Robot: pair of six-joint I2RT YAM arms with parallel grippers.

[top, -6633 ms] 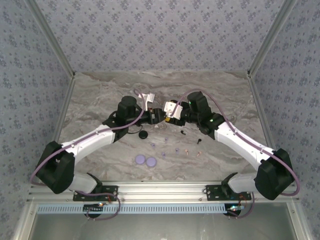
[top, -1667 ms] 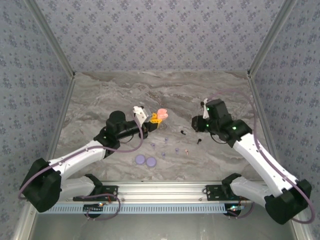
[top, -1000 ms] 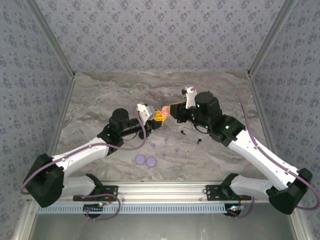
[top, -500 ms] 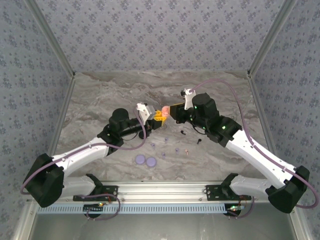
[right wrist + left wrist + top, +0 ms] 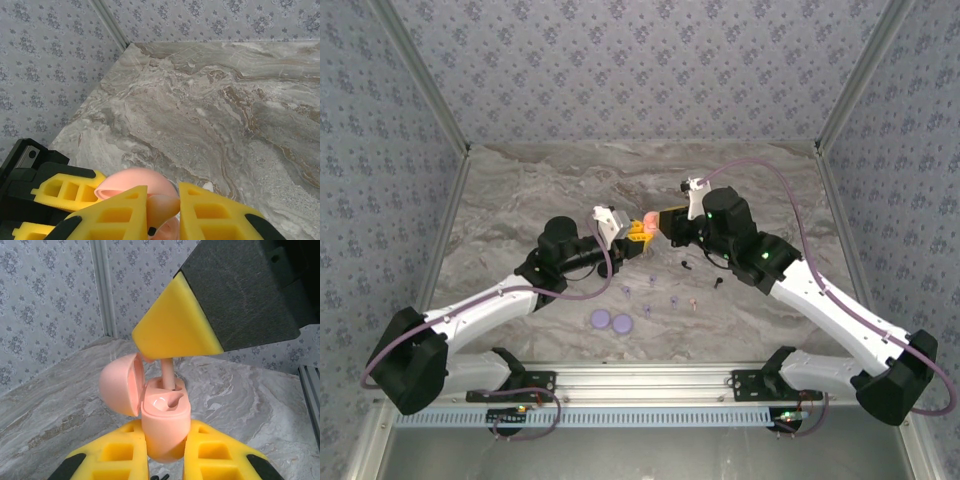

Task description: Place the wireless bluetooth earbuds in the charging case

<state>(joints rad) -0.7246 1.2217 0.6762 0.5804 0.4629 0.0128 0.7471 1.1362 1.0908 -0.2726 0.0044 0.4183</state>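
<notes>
In the left wrist view, my left gripper (image 5: 166, 434) is shut on a pale pink charging case (image 5: 165, 425), held upright with its lid (image 5: 119, 386) swung open. A pink earbud's stem (image 5: 168, 373) stands in one slot of the case. My right gripper (image 5: 163, 196) is shut on that earbud (image 5: 163, 207) from above. From the top, the case (image 5: 647, 222) hangs above mid-table between the left gripper (image 5: 636, 233) and the right gripper (image 5: 666, 221). Loose earbuds lie on the table: lavender (image 5: 647, 308), pink (image 5: 694, 303) and black (image 5: 687, 266).
Two lavender discs (image 5: 600, 319) (image 5: 622, 323) lie near the front of the marble table (image 5: 520, 200). Patterned walls close in the back and both sides. A metal rail (image 5: 640, 378) runs along the near edge.
The right gripper has come up from beside the black earbuds to the open case with a pink earbud. Over the last second both grippers have barely moved.
</notes>
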